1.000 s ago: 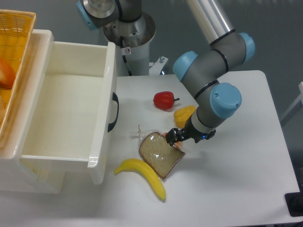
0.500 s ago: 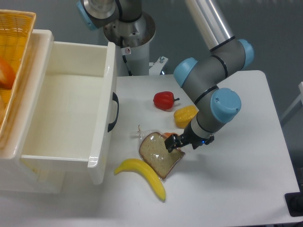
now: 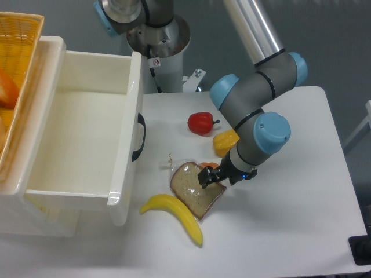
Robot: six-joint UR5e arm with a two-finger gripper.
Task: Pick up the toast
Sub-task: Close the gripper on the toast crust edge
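One arm (image 3: 255, 104) in view, reaching down from 12 o'clock over white tabletop (image 3: 290, 220). Claw (image 3: 210, 176) low over right edge of toast (image 3: 194, 191), black fingers (image 3: 206, 175) dark against the slice. Finger spread: cannot tell at this angle; contact with toast likewise unclear.

Toast flat on tabletop near centre, speckled grey-brown face up, dark crust visible along lower right edge. Rounded end toward 11 o'clock, square end toward 5 o'clock. Slice not lifted.

Banana (image 3: 174, 215) at 7 o'clock of toast, just beside it, possibly touching at the lower corner. Curved, stem end toward white drawer (image 3: 124, 174).

Small orange object (image 3: 210, 165) at 1 o'clock of toast, mostly hidden behind claw; shape not determinable. Yellow pepper (image 3: 225, 141) further toward 1 o'clock, partly covered by arm wrist. Red pepper (image 3: 201, 123) at 12 o'clock of toast, well apart, stem pointing right.

Open white drawer at 9 o'clock of toast, interior bare where visible, black handle (image 3: 139, 137) on front panel. Yellow wicker basket (image 3: 14, 75) on top of cabinet at far left, orange item inside partly cut off by frame edge.

Arm base column (image 3: 156, 35) at 12 o'clock, rear of tabletop. Small transparent scrap (image 3: 170, 161) near top corner of toast, identity unclear.
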